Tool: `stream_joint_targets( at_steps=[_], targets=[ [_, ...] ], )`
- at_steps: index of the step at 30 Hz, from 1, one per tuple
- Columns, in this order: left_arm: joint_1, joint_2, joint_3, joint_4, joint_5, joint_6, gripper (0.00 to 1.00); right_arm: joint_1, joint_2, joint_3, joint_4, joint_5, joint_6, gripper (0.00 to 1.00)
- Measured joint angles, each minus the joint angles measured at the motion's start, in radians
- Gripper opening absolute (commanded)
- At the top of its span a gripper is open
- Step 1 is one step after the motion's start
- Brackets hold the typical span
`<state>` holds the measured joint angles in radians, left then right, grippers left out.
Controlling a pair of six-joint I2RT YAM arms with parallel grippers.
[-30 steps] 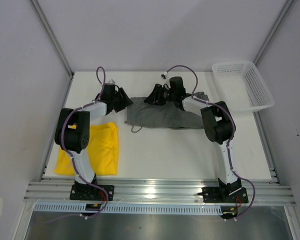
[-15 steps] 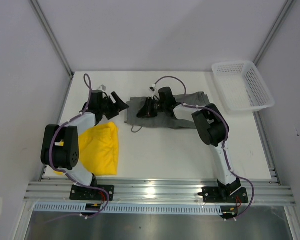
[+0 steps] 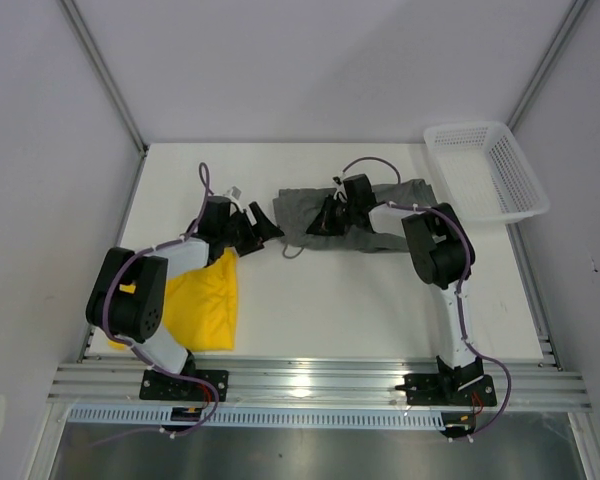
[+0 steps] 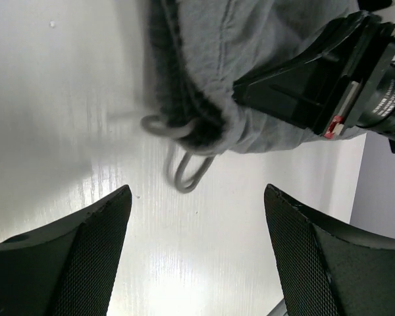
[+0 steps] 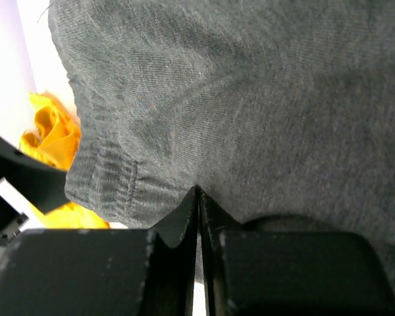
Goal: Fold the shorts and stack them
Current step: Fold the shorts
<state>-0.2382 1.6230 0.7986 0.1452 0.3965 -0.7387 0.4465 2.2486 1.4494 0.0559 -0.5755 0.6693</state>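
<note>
Folding of the plain grey-green cloth shorts, lying far-centre on the white counter, seems to be beginning: the right pincer is pinching cloth near their waistband, the left pincer is hovering spread beside the drawstring and looks to be needing to close there, and the bright yellow cloth shorts are lying near-left.

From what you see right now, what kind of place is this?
Probably a robot test cell in a lab, not a home: a left arm and a right arm bolted to an aluminium rail, and a white table walled by plain panels, with grey shorts lying on it.
</note>
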Motion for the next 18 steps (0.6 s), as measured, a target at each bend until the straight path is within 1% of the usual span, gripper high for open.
stream_joint_targets(
  at_steps=[3,7,11,18],
  targets=[
    [-0.006,0.006,-0.023,0.025,0.003,-0.025,0.83,-0.013,-0.013,-0.003,-0.027,0.019,-0.016,0.06],
    [-0.009,0.064,-0.047,0.119,0.015,-0.089,0.83,-0.019,-0.024,-0.017,-0.029,0.029,-0.023,0.06],
    [-0.017,0.096,-0.103,0.231,0.027,-0.179,0.83,-0.019,-0.027,-0.023,-0.022,0.031,-0.024,0.06],
    [-0.048,0.166,-0.098,0.366,0.006,-0.310,0.82,-0.019,-0.032,-0.038,-0.001,0.031,-0.023,0.06]
  ],
)
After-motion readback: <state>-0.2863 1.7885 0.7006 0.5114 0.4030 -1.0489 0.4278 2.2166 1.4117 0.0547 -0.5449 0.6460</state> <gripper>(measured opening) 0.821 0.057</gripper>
